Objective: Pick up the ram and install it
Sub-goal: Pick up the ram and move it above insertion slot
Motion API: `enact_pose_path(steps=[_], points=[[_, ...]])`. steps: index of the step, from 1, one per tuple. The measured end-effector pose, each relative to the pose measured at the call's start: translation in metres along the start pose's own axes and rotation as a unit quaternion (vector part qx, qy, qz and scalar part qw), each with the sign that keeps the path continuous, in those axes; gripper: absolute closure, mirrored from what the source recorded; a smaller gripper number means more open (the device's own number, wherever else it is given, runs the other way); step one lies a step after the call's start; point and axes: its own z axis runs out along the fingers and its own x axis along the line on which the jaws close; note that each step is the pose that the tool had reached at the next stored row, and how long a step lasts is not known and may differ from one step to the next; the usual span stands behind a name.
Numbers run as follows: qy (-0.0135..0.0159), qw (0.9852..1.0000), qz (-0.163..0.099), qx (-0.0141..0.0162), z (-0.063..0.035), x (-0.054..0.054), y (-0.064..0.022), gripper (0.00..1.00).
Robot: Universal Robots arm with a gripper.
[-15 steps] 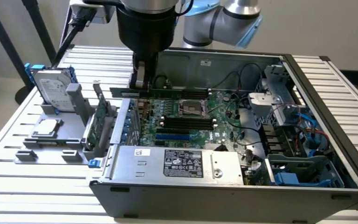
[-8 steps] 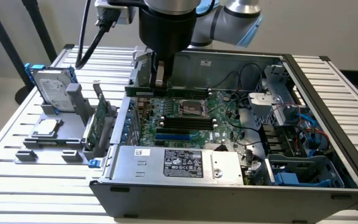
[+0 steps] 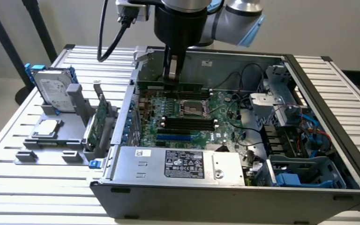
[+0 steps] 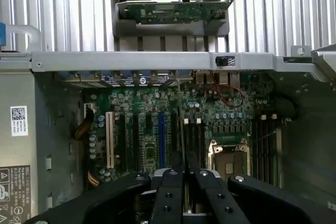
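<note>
Exterior view: hand [image 3: 172, 78] tight on the ram [image 3: 189, 86], level above the motherboard [image 3: 161, 102] inside the open case [image 3: 230, 201]

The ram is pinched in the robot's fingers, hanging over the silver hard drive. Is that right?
Not quite. The ram is pinched in the fingers, but it hangs over the motherboard inside the open case, not the hard drive, which stands at the exterior view's left. The exterior view shows it.
</note>
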Motion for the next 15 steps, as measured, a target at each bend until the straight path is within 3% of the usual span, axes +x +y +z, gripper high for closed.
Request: enact_pose_path(steps=[10,12,15], points=[[0.0025,1.0,0.0,0.0005,0.0135,-0.043,-0.0118,0.86],[0.0045,1.0,0.0,0.0015,0.0152,-0.051,-0.0152,0.86],[0.0112,0.9999,0.001,0.0036,0.017,-0.058,-0.0222,0.86]])
